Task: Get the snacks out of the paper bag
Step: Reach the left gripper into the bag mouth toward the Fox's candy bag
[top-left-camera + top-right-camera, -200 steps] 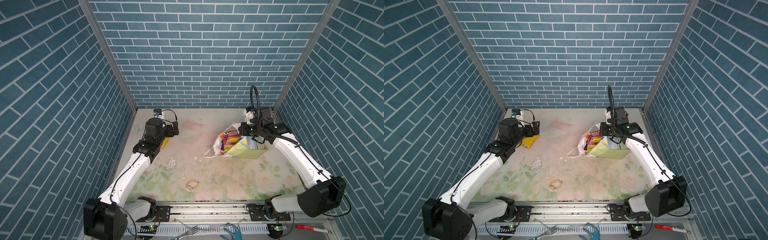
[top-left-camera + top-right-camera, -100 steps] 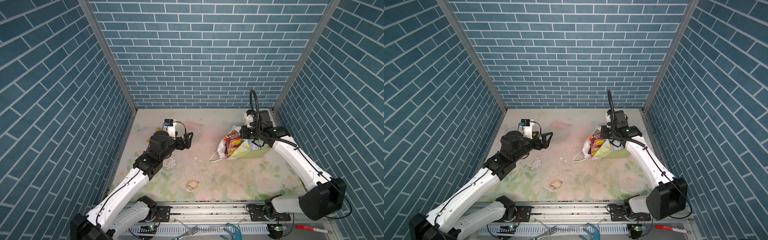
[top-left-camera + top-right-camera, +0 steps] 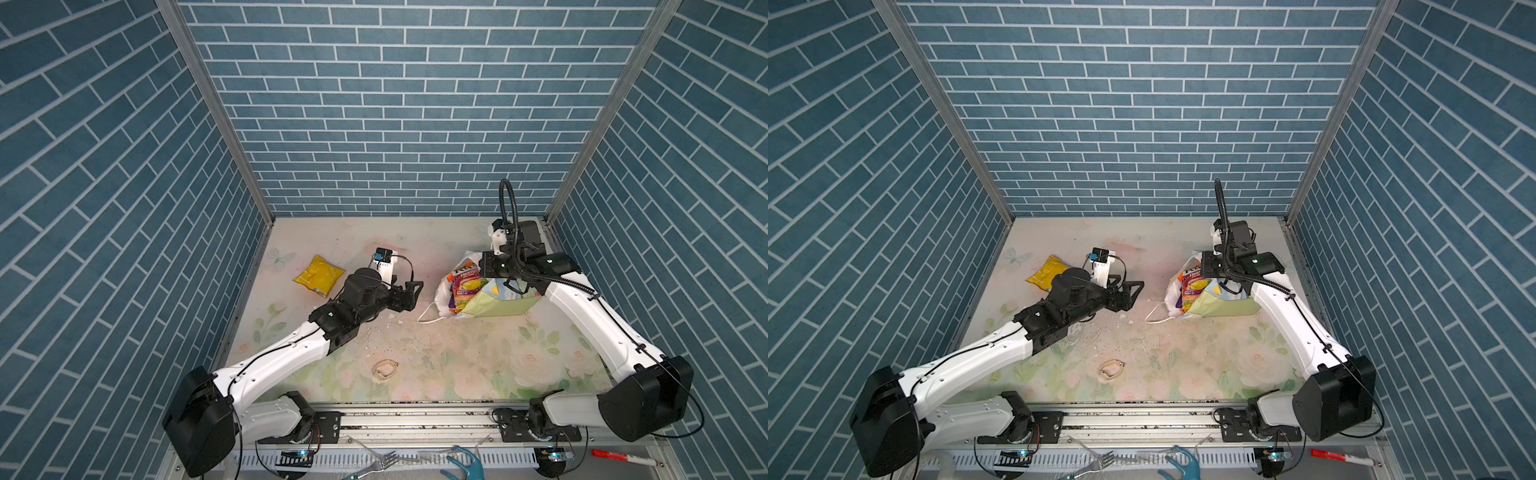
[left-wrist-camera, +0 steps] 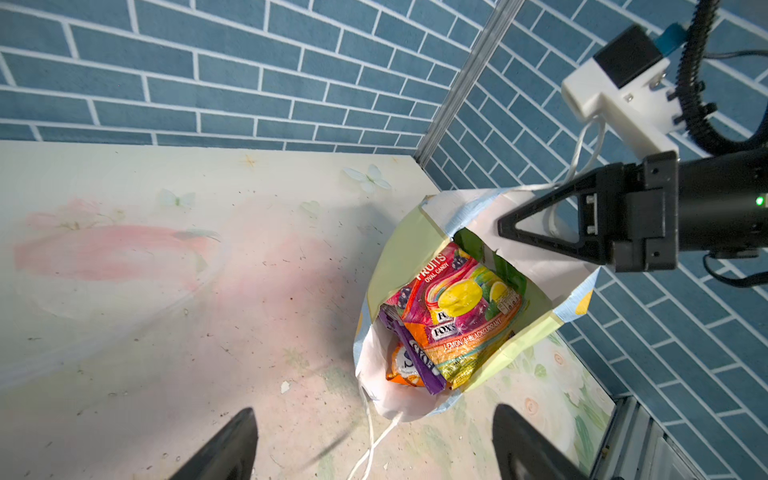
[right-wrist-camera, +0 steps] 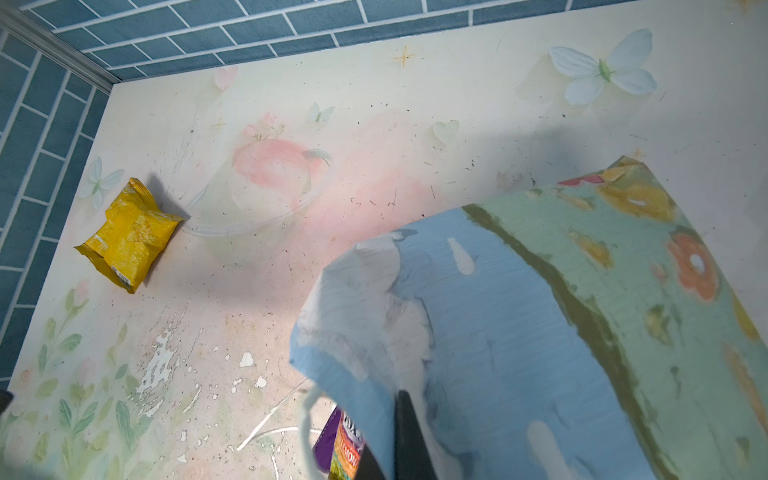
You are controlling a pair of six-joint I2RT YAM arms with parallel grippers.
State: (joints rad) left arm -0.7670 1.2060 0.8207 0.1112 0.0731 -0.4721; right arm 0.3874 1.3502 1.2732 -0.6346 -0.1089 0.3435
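Note:
The paper bag (image 3: pixel 500 306) (image 3: pixel 1223 306) lies on its side right of centre, mouth facing left. My right gripper (image 3: pixel 484 264) (image 3: pixel 1205 264) (image 5: pixel 400 419) is shut on the bag's upper rim (image 4: pixel 478 199) and holds the mouth up. Inside the mouth show several snacks (image 4: pixel 457 307) (image 3: pixel 464 286): a pink-orange FOX'S packet, a purple one and an orange one. A yellow packet (image 3: pixel 319 275) (image 3: pixel 1043 272) (image 5: pixel 126 237) lies on the table at the back left. My left gripper (image 3: pixel 415 296) (image 3: pixel 1138 294) (image 4: pixel 374 409) is open and empty, just left of the bag's mouth.
A white string handle (image 3: pixel 430 313) trails from the bag onto the table. A tan loop (image 3: pixel 385 369) and white flakes (image 3: pixel 374 343) lie nearer the front. A fork (image 3: pixel 376 463), a teal tool (image 3: pixel 465 465) and a red marker (image 3: pixel 619 456) lie beyond the front rail.
My left arm has swung right from the back-left corner toward the bag's mouth, leaving the yellow packet on the table. Its jaws have narrowed slightly. The right gripper still holds the bag.

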